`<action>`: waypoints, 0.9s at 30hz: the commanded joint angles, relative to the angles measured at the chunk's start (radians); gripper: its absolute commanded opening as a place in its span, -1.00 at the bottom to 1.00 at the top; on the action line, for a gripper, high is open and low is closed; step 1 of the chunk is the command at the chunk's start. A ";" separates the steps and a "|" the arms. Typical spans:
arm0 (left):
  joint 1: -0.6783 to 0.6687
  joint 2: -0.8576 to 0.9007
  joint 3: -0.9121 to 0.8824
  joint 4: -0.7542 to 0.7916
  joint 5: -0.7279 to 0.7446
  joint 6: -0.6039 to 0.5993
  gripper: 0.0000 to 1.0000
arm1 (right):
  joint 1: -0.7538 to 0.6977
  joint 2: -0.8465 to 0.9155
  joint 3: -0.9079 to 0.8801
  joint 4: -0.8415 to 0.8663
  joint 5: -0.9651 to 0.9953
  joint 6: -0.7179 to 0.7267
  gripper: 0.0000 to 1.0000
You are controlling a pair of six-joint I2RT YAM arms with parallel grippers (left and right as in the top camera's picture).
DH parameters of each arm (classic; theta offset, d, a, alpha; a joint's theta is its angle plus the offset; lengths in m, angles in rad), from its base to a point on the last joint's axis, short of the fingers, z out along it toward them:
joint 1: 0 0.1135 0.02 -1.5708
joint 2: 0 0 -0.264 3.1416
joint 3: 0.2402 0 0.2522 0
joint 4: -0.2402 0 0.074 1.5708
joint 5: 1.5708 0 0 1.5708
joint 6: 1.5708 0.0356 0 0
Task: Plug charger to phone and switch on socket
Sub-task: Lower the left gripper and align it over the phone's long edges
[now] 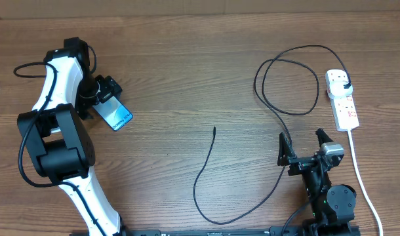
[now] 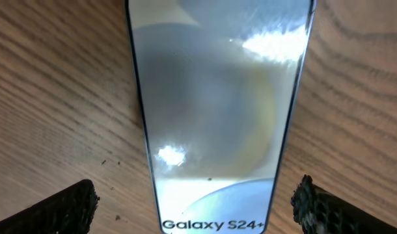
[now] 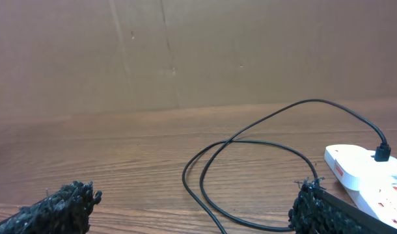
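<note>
left pincer [image 1: 105,90]: jaws wide apart, holding nothing; the black ribbed fingers [image 2: 62,208] straddle the text end of the phone
phone: slim smartphone with a lit pale-blue screen and dark bezel [image 2: 218,117], flat on the brown wooden table [image 1: 187,65] at far left, angled; no visible contact with either finger
right pincer [image 1: 303,147]: jaws apart too, empty, well above the table at the right front
cable: long thin black charger lead [image 1: 195,187] runs below the right pincer's left finger, clear of it; it loops behind, and its black plug [image 1: 344,84] sits in the strip
tip: small connector end [image 1: 214,130] lies mid-table, well apart from the phone
socket: small white oblong power strip with red-marked switches [image 1: 343,101], far right, white cord [image 1: 357,170] trailing to the front; switch state unreadable
risk 1: closing left jaws off-centre likely skids or twists the phone
risk 2: lead lies flat and thin, so the pinch may miss or let go
risk 3: dragging the tip leftward could tighten the loop, snag the right finger, or tug the light strip
risk 4: pressing a switch may shove the strip instead
</note>
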 commanded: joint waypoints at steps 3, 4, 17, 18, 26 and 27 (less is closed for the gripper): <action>-0.001 0.022 0.023 0.014 0.004 -0.029 1.00 | 0.005 -0.009 -0.011 0.005 0.010 -0.004 1.00; -0.002 0.022 0.024 0.017 0.004 -0.029 1.00 | 0.005 -0.009 -0.011 0.005 0.010 -0.004 1.00; -0.014 0.050 0.108 -0.011 -0.003 -0.019 1.00 | 0.005 -0.009 -0.011 0.005 0.010 -0.004 0.99; -0.018 0.069 0.138 -0.036 -0.004 -0.014 0.99 | 0.005 -0.009 -0.011 0.005 0.010 -0.004 1.00; -0.029 0.167 0.256 -0.136 -0.006 -0.024 1.00 | 0.005 -0.009 -0.011 0.005 0.010 -0.004 1.00; -0.029 0.167 0.256 -0.132 -0.006 -0.024 1.00 | 0.005 -0.009 -0.011 0.005 0.010 -0.004 1.00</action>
